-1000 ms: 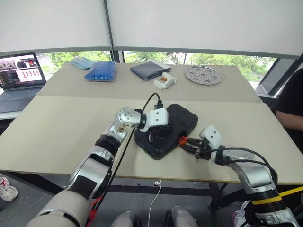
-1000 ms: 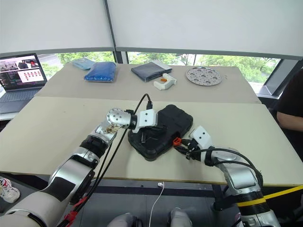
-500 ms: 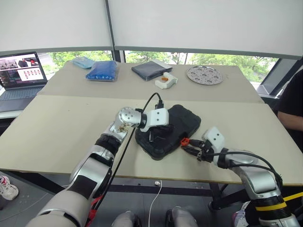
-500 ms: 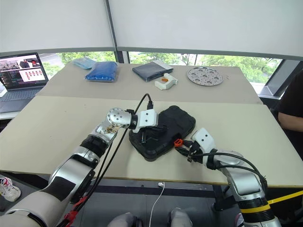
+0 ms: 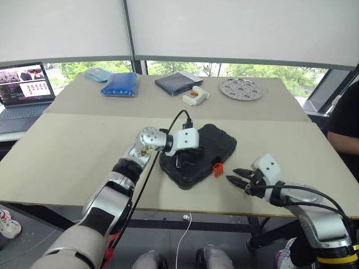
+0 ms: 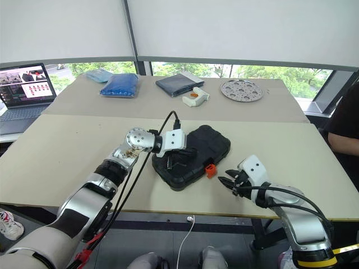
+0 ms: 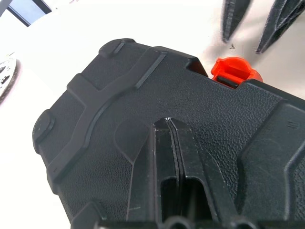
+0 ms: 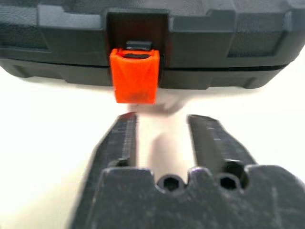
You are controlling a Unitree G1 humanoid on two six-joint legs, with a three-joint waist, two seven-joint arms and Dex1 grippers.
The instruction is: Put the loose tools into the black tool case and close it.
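The black tool case (image 5: 217,140) lies closed on the near table, its orange latch (image 5: 217,168) facing the front right. My left gripper (image 5: 180,161) is shut, and its fingertips (image 7: 167,123) rest on the textured lid. My right gripper (image 5: 231,176) hovers just above the table a short way to the right of the latch, open, with nothing between its fingers (image 8: 119,136). In the right wrist view the latch (image 8: 134,76) sits straight ahead, clear of the fingertips. The loose tools are out of view.
On the far table lie a blue bag (image 5: 119,84), a dark navy pouch (image 5: 175,82), a white-and-orange part (image 5: 195,95) and a round perforated metal plate (image 5: 240,88). A laptop (image 5: 25,84) stands at far left. A person (image 5: 345,129) sits at the right edge.
My right gripper has drawn back from the orange latch, to the right and toward the table's front edge. The left gripper has stayed on the lid.
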